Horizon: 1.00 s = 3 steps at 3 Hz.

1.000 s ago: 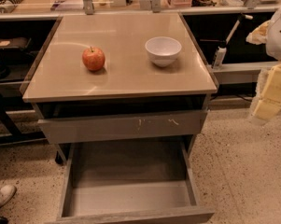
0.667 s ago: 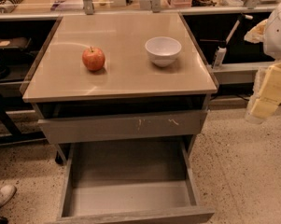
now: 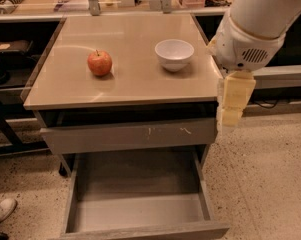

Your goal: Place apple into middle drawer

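The gripper [image 3: 231, 109], fully open, is seen at three o'clock of the apple [image 3: 99, 63]; the bowl [image 3: 174, 54] between could be knocked.

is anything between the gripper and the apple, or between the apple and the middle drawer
The white bowl sits on the tabletop roughly between the gripper, hanging beside its right edge, and the apple. The middle drawer is pulled out with its floor bare; nothing visible blocks that path.
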### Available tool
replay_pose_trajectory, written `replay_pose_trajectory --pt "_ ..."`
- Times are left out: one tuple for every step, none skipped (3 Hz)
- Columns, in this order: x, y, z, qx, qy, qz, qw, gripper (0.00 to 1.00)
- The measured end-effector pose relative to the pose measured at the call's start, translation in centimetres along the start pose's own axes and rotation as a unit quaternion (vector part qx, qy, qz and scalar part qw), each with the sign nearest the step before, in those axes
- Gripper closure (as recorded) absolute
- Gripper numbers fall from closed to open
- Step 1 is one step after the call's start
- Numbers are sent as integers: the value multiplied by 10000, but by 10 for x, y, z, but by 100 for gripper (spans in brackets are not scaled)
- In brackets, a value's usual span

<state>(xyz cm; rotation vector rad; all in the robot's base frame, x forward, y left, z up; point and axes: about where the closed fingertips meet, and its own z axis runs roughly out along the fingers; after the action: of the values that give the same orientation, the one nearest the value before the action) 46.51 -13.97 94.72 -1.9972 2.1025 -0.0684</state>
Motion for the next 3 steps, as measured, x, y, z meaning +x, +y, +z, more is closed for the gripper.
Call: replay_pose_trajectory --pt "-3 -1 -1 30 -16 -19 10000 0" --pt "-8 -21 3 325 -278 280 9987 0" --pt "-22 -76 20 491 -720 708 9937 0"
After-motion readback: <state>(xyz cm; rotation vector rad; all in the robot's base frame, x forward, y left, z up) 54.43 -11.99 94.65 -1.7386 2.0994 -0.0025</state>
